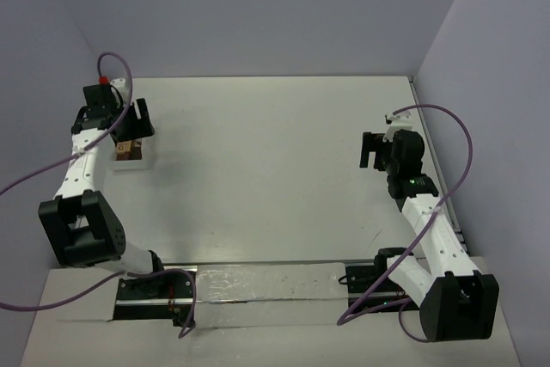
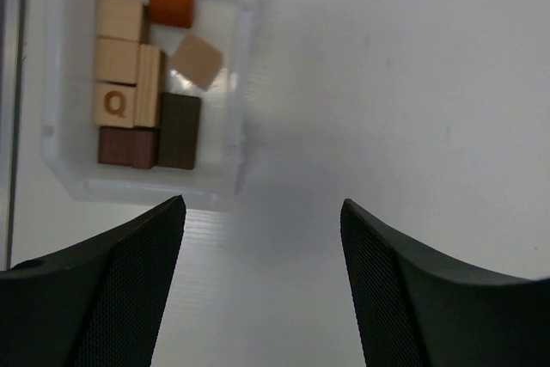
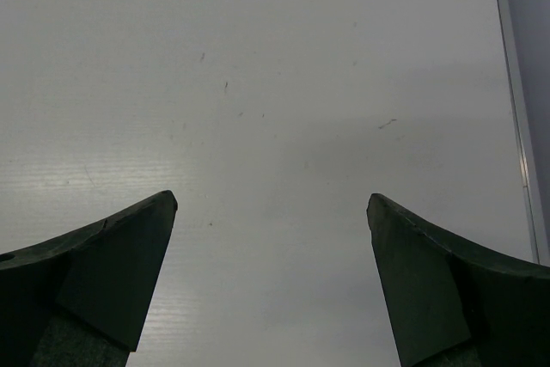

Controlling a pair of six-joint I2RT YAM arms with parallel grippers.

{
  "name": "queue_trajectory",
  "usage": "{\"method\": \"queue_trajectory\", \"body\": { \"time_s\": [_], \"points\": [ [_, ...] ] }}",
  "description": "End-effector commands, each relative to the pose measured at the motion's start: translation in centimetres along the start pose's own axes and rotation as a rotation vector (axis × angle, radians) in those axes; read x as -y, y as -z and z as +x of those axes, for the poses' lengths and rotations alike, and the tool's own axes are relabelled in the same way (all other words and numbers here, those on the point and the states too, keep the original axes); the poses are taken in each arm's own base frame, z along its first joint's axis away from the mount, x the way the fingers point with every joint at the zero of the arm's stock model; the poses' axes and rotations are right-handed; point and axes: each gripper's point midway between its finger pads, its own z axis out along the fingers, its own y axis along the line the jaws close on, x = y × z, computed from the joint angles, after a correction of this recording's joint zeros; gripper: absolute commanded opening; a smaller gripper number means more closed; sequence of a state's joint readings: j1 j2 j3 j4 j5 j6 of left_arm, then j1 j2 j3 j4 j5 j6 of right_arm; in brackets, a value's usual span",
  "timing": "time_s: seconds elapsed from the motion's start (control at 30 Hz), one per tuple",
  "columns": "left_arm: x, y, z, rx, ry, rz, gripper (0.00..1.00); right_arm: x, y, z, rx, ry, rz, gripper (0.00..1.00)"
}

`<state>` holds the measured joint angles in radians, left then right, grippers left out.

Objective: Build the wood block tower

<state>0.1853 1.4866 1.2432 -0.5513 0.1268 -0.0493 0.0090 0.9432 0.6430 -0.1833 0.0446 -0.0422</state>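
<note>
Currently left tool (image 2: 262,204) wide near wood blocks (image 2: 118,60) in clear tray (image 2: 219,137); right tool (image 3: 272,198) wide.

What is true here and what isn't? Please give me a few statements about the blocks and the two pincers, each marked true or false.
The wood blocks lie in a clear tray. True.
One pale block bears a letter Q. True.
The left pincer grips a block. False: it is open and empty.
The right pincer is shut. False: it is open, with nothing in it.
A tower is already built. False: the blocks all lie loose in the tray.
</note>
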Motion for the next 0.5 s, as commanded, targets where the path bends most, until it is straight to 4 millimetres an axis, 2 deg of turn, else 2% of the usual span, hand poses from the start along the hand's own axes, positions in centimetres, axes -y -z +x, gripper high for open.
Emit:
{"method": "queue_trajectory", "body": {
  "time_s": [0.0, 0.2, 0.27, 0.3, 0.37, 0.47],
  "points": [
    [-3.0, 0.4, -1.9, 0.01, 0.075, -0.033, 0.79, -0.1, 0.2, -2.3, 0.055, -0.01, 0.002, 1.0],
    [-6.8, -1.5, -2.3, -0.035, 0.065, -0.11, 0.73, -0.3, -0.1, -2.1, 0.038, -0.012, -0.005, 1.0],
    [-8.3, -1.8, -3.1, -0.03, 0.032, -0.138, 0.71, -0.3, -0.1, -2.1, 0.036, -0.012, -0.009, 1.0],
    [-8.7, -2.2, -2.8, -0.042, 0.03, -0.142, 0.7, -0.3, -0.1, -2.1, 0.033, -0.012, -0.009, 1.0],
    [-10.0, -2.7, -4.1, -0.032, 0.025, -0.166, 0.66, -0.4, 0.0, -2.2, 0.034, -0.012, -0.01, 1.0],
    [-12.0, -3.9, -4.2, -0.068, 0.044, -0.201, 0.62, -0.4, -0.1, -2.1, 0.03, -0.011, -0.013, 1.0]
  ]
}}
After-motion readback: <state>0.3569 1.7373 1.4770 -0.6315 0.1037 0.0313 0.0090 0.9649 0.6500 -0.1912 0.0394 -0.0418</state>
